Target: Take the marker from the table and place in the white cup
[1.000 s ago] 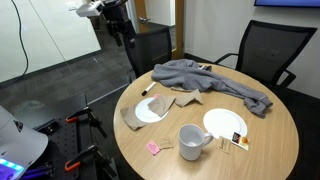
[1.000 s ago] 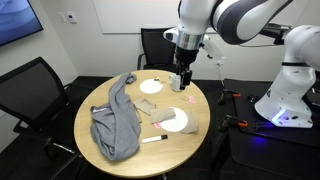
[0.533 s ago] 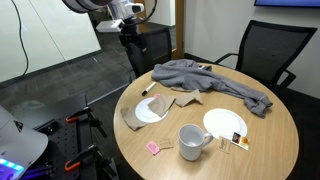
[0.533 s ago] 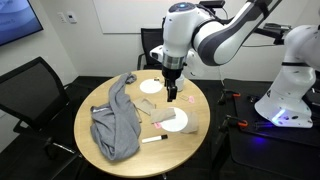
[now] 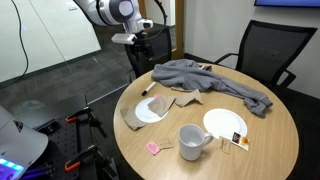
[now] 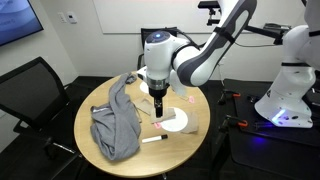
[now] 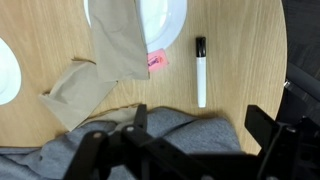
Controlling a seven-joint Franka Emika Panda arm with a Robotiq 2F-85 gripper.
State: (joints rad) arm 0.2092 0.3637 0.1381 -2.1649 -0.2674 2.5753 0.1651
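Light matt wooden table (image 7: 240,60)

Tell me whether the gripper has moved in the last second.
Yes. In an exterior view the gripper has swung leftward and nearer the camera, from behind the white plate to a spot between that plate and the grey cloth.

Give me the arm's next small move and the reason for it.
Probably shift the pincer off the crumpled grey cloth until the thin black-capped marker sits midway between its fingers, before any descent. In the wrist view the pincer is open and empty, and the marker lies free on the round light wooden table just beyond it. Its length runs square to the line between the fingers, so no wrist turn seems needed.
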